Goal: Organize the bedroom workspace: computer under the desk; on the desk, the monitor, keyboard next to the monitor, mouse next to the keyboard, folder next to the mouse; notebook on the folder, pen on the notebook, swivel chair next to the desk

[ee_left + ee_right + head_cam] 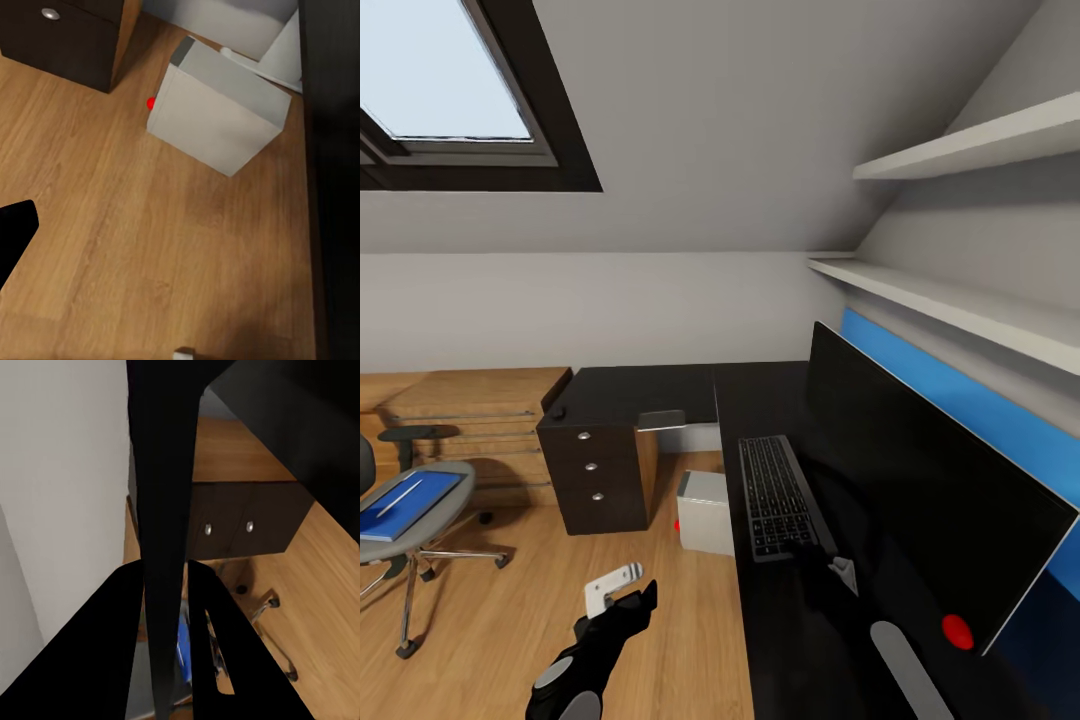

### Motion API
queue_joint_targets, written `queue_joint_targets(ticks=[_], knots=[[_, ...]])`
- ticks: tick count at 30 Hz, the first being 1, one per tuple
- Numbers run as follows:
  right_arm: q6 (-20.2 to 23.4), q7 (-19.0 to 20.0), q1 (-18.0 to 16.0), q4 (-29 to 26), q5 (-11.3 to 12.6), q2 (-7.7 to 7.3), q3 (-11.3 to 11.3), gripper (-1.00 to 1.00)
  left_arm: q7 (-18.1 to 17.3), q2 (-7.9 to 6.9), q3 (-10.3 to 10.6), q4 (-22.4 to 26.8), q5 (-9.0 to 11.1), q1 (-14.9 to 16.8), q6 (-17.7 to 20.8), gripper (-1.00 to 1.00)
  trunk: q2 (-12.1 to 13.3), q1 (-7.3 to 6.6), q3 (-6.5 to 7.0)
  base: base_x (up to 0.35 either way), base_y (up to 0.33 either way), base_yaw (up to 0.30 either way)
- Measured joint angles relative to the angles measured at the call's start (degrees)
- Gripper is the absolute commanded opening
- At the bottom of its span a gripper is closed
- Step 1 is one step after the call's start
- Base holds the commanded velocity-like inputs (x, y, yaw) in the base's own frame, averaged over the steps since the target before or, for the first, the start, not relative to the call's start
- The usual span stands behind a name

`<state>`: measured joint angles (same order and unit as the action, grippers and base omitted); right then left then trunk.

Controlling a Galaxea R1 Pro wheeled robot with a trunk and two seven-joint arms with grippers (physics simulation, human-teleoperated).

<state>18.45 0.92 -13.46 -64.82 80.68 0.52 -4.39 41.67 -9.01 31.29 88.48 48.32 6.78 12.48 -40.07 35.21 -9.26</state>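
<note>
No brand, label or legible writing appears on any item. In the head view the right gripper (830,572) sits over the dark bench (760,620), at the near end of the black keyboard (775,495), which is held above the bench and extends away from that gripper alongside the base of the monitor (920,500). The monitor stands upright just to the gripper's right, with a red dot (957,631) at its near lower corner. The right wrist view shows the two black fingers (112,645) closed on either side of the keyboard's thin dark edge (161,547), so this gripper is clamped on the keyboard.

The left gripper (622,592) hangs below bench height over the wooden floor (510,640); its degree of opening cannot be told, and nothing is seen in it. Ahead and to its right the grey computer case (705,512) stands on the floor at the bench edge; the left wrist view shows its boxlike form (217,112) with a small red mark at one lower corner, a detail the head view barely resolves.

Well to the left gripper's left stands the swivel chair (420,520), carrying a blue folder (405,505) with a slim pale pen-like object on it. The right wrist view shows the chair's wheeled base (262,607) and a drawer unit (240,529). The drawer unit (595,465) supports the far bench section. The room has a sloped ceiling with a skylight (450,70), two white wall shelves (960,150) and a blue panel (980,410) behind the monitor
</note>
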Motion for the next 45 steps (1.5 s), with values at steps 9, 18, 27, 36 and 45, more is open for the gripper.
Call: queue_joint_targets(ticks=[9, 18, 27, 36, 45], knots=[[0.08, 1.73, 0.0, 0.04, -0.15, -0.01, -0.05, -1.0, 0.11, -0.07, -0.21, -0.01, -0.07, 0.0, -0.01, 1.0, -3.62, 1.98, -1.62, 0.0, 0.0, 0.0], [0.5, 1.56, 0.0, 0.04, 0.08, -0.01, -0.23, -1.0, 0.2, -0.01, -0.2, -0.11, -0.09, 0.0, -0.01, 1.0, -7.23, 3.96, -3.24, 0.0, 0.0, 0.0], [0.58, 1.48, 0.01, 0.1, 0.17, 0.05, -0.26, -1.0, 0.2, -0.01, -0.2, -0.15, -0.01, 0.0, 0.0, 1.0, -10.85, 5.94, -4.86, 0.0, 0.0, 0.0], [0.63, 1.34, 0.02, 0.17, 0.23, 0.07, -0.15, -1.0, 0.26, -0.01, -0.2, -0.22, 0.01, 0.0, 0.0, 1.0, -14.46, 7.92, -6.48, 0.0, 0.0, 0.0], [0.63, 1.17, -0.01, 0.36, 0.16, 0.08, -0.12, -1.0, 0.29, 0.0, -0.2, -0.32, 0.0, 0.0, 0.0, 1.0, -18.08, 9.89, -8.1, 0.0, 0.0, 0.0]])
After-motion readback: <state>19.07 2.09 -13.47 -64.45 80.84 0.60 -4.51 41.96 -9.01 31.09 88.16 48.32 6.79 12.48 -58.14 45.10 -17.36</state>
